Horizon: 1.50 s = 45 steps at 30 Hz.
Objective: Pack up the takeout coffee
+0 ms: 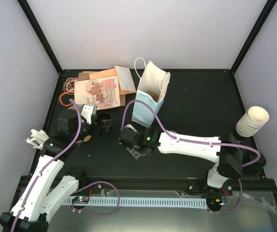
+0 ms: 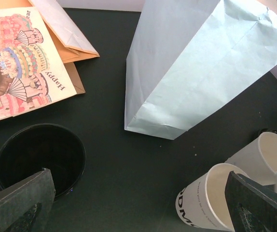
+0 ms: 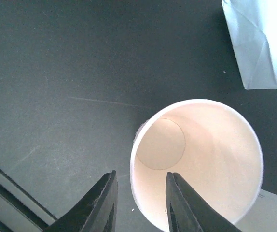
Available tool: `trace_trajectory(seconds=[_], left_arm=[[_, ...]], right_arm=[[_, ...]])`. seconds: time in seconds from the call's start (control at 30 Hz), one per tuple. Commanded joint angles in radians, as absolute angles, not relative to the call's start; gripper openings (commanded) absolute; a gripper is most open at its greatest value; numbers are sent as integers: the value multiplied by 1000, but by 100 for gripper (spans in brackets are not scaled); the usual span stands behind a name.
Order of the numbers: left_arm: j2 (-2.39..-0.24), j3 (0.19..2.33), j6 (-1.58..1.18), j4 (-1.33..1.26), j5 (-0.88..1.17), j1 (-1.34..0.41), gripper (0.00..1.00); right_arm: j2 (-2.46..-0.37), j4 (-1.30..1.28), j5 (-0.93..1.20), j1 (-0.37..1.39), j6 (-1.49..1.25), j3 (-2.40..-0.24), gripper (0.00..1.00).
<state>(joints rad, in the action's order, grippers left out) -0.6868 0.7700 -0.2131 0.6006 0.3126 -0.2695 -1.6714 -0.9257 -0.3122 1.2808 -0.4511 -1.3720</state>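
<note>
A lidless cream paper cup [image 3: 201, 154] stands on the black table, also in the left wrist view as the lettered cup [image 2: 203, 205]. My right gripper [image 3: 141, 179] straddles its near rim, one finger outside and one inside, both a little off the wall, so it is open. A round open black container stands apart on the table by my left gripper's left finger. My left gripper [image 2: 138, 212] is wide open, with nothing between its fingers. The takeout coffee, a cup with its lid on, is out of view.
A pale blue paper bag [image 1: 148, 96] stands upright with its mouth open, just beyond both grippers. Flat printed gift bags [image 1: 100, 89] lie at the back left. A stack of cream cups [image 1: 252, 122] sits at the right edge. Another white cup shape [image 2: 269, 152] shows behind the lettered cup.
</note>
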Motion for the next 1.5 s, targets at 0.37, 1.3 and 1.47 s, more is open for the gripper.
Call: trace_trajectory(seconds=[0.37, 1.3, 1.47], left_arm=[[-685, 791, -130, 568, 386, -264, 99], [-681, 776, -117, 562, 387, -264, 99], [-687, 776, -118, 561, 388, -264, 99]], right_arm=[[-1434, -1060, -329, 1179, -528, -1279, 32], [-1384, -965, -247, 1039, -505, -1038, 30], [-1405, -952, -249, 1031, -497, -1025, 25]])
